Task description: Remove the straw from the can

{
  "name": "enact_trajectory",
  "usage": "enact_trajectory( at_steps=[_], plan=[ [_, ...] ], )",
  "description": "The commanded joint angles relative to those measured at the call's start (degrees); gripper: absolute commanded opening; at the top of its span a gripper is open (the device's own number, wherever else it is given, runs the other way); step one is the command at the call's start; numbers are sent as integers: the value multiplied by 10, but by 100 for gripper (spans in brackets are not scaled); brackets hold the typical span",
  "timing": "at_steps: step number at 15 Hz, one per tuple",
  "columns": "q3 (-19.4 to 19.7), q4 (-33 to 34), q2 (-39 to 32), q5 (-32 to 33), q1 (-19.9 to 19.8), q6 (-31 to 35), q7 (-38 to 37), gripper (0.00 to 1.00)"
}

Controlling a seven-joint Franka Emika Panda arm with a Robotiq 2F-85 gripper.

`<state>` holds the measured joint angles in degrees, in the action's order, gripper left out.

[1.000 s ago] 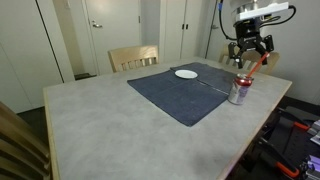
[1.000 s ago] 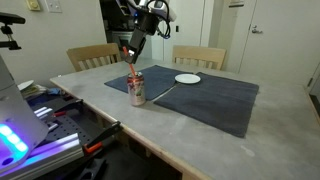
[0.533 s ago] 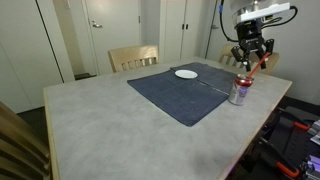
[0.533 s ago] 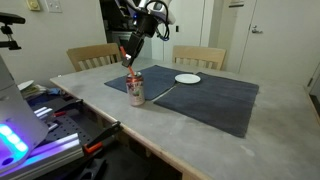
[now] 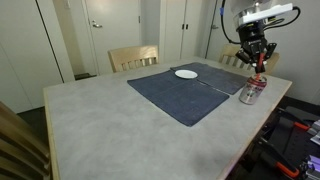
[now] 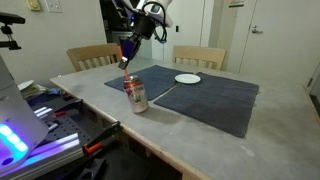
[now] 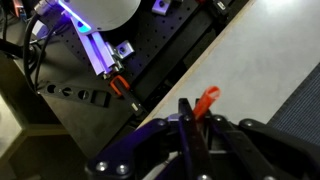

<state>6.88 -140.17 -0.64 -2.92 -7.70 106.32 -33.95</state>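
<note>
The silvery can (image 5: pixel 252 91) with red markings stands near the table's edge beside the dark mat, as both exterior views show (image 6: pixel 135 96). The red-orange straw (image 5: pixel 260 70) rises at a slant from its top into my gripper (image 5: pixel 254 56), which hangs just above the can (image 6: pixel 127 55). In the wrist view the straw's end (image 7: pixel 207 98) sticks out beyond the dark fingers (image 7: pixel 186 122), and my gripper (image 7: pixel 200 126) is shut on the straw. The wrist view does not show the can.
A dark blue mat (image 5: pixel 190 92) covers the table's middle, with a white plate (image 5: pixel 186 74) at its far side. Wooden chairs (image 6: pixel 92 56) stand behind the table. Equipment lies on a black stand beside the table.
The jaws have closed from wide open onto the straw. The straw now stands steeper, and the can has shifted a little on the table.
</note>
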Motion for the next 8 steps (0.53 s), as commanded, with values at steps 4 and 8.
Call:
enact_trajectory(
  at_steps=[4, 8],
  plan=[
    [5, -1, 2, -18, -1, -4, 14, 2],
    [7, 11, 2, -20, -3, -7, 19, 2]
  ],
)
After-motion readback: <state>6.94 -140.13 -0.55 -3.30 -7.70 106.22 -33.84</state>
